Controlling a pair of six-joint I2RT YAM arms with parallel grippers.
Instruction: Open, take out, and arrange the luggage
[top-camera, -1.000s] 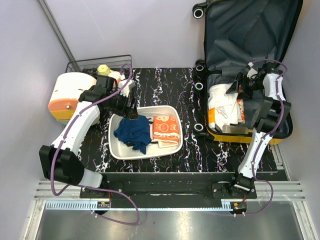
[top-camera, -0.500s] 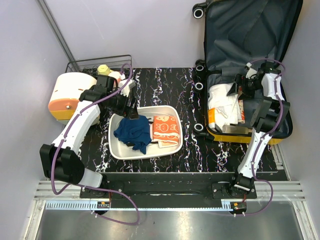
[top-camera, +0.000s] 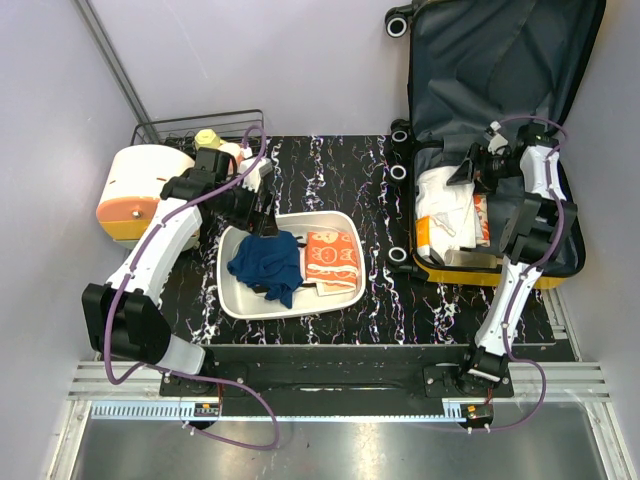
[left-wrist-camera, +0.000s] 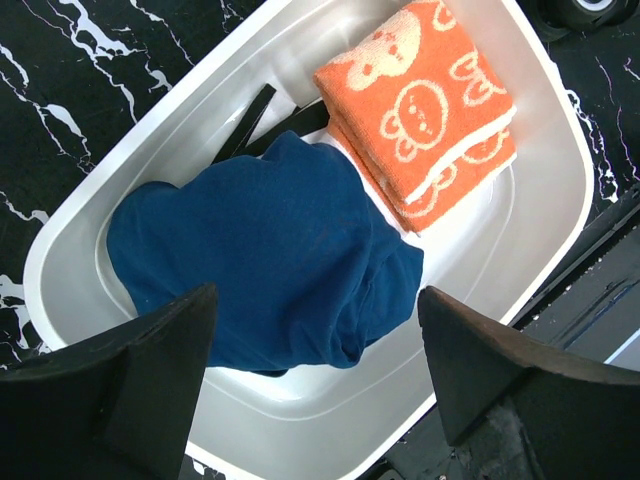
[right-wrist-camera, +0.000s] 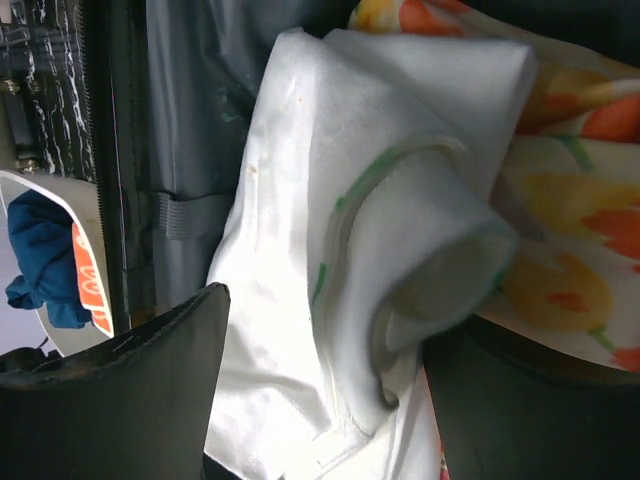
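Luggage (top-camera: 500, 90) open at right, part unpacked.
Right gripper (right-wrist-camera: 325, 335) gapes over white cloth (right-wrist-camera: 330, 150) inside, poised to pinch; left gripper (left-wrist-camera: 315, 310) gapes empty above tray (left-wrist-camera: 560, 130).

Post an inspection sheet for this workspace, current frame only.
Surface: black marbled table, no spills seen.
Job's things: luggage open, lid upright against the back wall; white cloth and floral fabric inside. White tray holds a blue garment and an orange towel.
Clutter: cream-and-orange container, wire basket with a yellow-capped bottle.
Grippers: left gripper open, empty, above the tray; right gripper open, astride the white cloth.
Cables: purple cable along each arm, no snag seen.
Surroundings: pale wall, metal rail at the near edge.
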